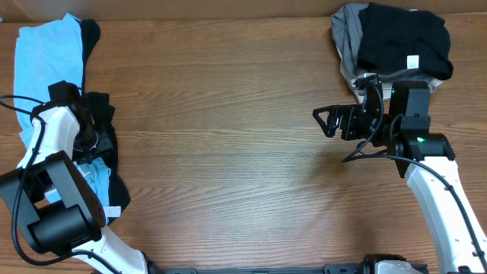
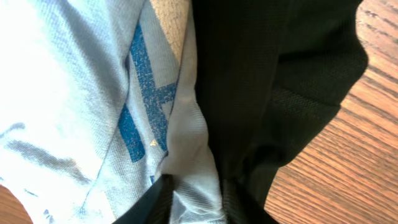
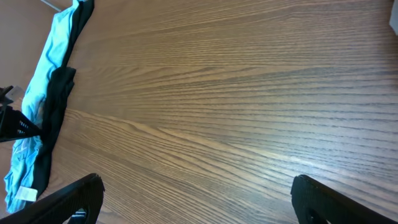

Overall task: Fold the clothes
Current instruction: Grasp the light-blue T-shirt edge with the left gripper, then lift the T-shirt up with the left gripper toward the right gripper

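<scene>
Pale cloth of the light blue T-shirt [image 2: 74, 93] fills the left wrist view, and the left gripper [image 2: 196, 202] is closing on a raised fold of it, the cloth still loose between the two dark fingers. Just beside that fold, touching it, lies a black garment [image 2: 261, 81], with bare tabletop [image 2: 348, 162] beyond it. From overhead, both garments form one crumpled strip along the left edge of the tabletop. Its long axis runs from the far left corner toward the near edge, with blue showing mostly at the far end and black heaped nearer the middle of the strip. The left arm sits right over this strip, so it is plainly the nearer one. The right gripper [image 1: 329, 120] hangs well apart near the right side, jaws wide and empty, pointing across the bare middle toward the left edge. By my judgement, the shirt has to come out sideways, away from the left edge into that open middle, before it can be spread. It looks thin, limp and wrinkled, with darker blue blocky print showing. A folded stack [image 1: 403, 38] of black on grey rests at the far right corner.
</scene>
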`<state>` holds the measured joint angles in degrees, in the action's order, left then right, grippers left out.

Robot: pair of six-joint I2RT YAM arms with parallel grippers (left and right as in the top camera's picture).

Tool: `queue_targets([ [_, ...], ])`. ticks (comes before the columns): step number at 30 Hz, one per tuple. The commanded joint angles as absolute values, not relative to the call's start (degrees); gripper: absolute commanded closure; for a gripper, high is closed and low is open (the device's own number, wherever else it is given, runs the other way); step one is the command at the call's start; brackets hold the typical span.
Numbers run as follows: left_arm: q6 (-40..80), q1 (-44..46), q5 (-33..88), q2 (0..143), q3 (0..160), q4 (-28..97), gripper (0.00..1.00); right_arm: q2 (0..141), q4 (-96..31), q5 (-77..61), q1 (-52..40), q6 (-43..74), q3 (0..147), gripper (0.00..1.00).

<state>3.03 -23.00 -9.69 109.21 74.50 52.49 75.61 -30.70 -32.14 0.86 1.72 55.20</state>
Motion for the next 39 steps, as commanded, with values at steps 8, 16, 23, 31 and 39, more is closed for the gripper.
queue_targets([
  [8, 3.40, -23.33, -10.92, 110.13, 73.30, 52.69, 0.96, 75.68, -30.33, -30.92, 0.67, 1.65, 55.83, 0.00],
  [16, 5.34, -22.74, -4.54, 109.84, 88.42, 65.91, 0.96, 75.68, -29.95, -30.94, 0.67, 1.67, 55.86, 0.01],
  [23, 5.15, -19.46, 10.72, 109.82, 118.34, 82.50, 0.96, 75.66, -29.65, -32.08, 0.67, 1.72, 55.96, 0.08],
  [31, 5.17, -10.46, 22.41, 109.80, 150.45, 87.50, 0.96, 73.28, -28.99, -40.86, 0.64, 2.44, 57.76, 0.16],
  [39, 9.19, 1.50, 25.36, 109.80, 165.99, 79.33, 0.96, 70.15, -27.20, -45.52, -0.01, 6.48, 59.44, 0.18],
])
